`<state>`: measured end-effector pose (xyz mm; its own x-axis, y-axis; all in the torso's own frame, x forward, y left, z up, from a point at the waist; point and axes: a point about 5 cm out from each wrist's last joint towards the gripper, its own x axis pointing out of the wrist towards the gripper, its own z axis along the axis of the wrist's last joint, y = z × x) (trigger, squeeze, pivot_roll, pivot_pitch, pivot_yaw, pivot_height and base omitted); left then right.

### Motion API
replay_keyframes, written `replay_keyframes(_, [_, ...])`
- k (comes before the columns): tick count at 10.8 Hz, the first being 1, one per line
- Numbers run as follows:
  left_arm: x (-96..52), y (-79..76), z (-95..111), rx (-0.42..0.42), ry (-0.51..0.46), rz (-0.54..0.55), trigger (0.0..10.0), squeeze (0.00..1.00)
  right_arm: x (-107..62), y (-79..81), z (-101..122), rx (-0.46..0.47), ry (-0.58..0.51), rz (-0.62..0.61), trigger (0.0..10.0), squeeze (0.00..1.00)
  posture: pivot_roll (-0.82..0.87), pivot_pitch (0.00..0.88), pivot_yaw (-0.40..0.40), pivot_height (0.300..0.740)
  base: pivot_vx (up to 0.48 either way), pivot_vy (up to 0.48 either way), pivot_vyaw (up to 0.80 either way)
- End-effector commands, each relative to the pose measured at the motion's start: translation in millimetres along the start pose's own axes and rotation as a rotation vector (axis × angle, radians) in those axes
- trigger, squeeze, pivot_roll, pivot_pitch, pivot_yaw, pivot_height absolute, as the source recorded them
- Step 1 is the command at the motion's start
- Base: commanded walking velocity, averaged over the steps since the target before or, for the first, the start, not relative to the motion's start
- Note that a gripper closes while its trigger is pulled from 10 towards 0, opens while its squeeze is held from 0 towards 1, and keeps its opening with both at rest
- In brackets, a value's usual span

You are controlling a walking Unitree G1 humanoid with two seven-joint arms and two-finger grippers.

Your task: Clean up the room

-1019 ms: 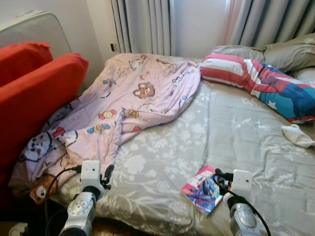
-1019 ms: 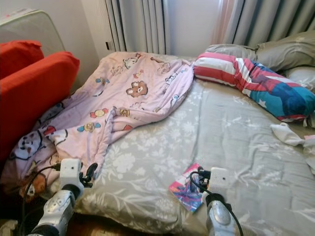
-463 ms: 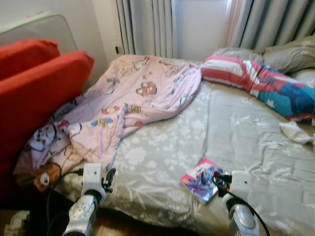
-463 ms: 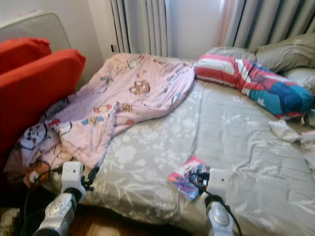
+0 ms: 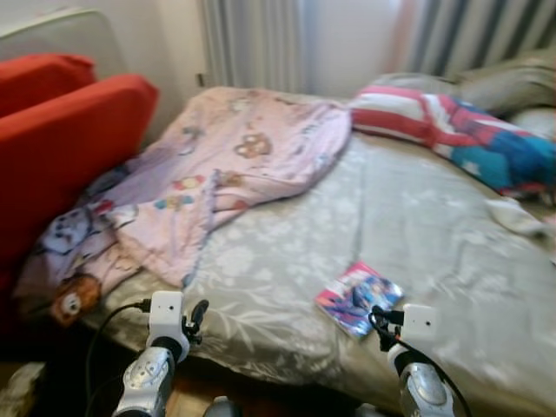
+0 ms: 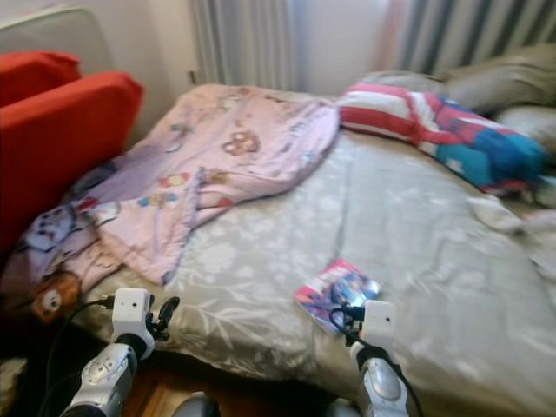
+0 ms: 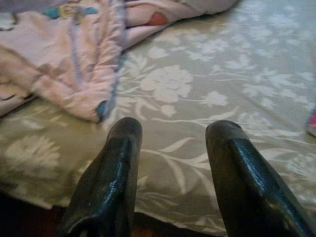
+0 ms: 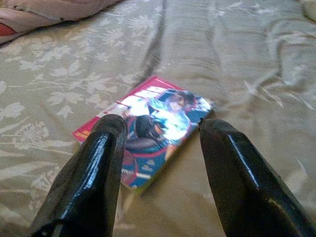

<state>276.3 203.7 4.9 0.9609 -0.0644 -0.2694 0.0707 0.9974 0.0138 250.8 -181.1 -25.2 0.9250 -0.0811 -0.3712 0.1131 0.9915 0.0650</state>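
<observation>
A colourful picture book (image 5: 358, 297) lies flat on the grey floral bedspread (image 5: 287, 252) close to the bed's front edge. My right gripper (image 5: 383, 318) hovers just short of the book, open, and the book (image 8: 148, 126) shows between its fingers (image 8: 103, 148). My left gripper (image 5: 196, 316) is open too, held over the bed's front left edge near the hem of a rumpled pink cartoon blanket (image 5: 217, 165). Through the left wrist camera I look past its fingers (image 7: 123, 148) at the bedspread and the blanket hem (image 7: 64, 79).
Red cushions (image 5: 61, 148) stand left of the bed. A striped red, white and blue pillow (image 5: 452, 122) and grey pillows (image 5: 512, 82) lie at the back right. A white cloth (image 5: 517, 215) lies at the right. Curtains (image 5: 252, 43) hang behind. Dark floor shows under the bed edge.
The whole picture has shifted and blurred, so the camera moved; more of the bed's front edge and floor shows. Both grippers stay open, and the right one sits slightly nearer than the book.
</observation>
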Motion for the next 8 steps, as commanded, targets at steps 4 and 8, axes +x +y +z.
replay_keyframes(4, [-0.7,0.6,0.0,-0.016,-0.001,-0.004,10.0,0.00,1.5,3.1,2.3,0.022,-0.008,0.014,10.0,1.00,0.06,0.003,0.033,0.645,0.000,0.000,0.00])
replay_keyframes(8, [-1.6,-2.1,-1.5,-0.021,-0.001,-0.010,10.0,0.00,2.3,4.3,4.2,0.034,-0.018,0.019,10.0,1.00,0.06,0.031,0.029,0.645,0.000,0.000,0.00])
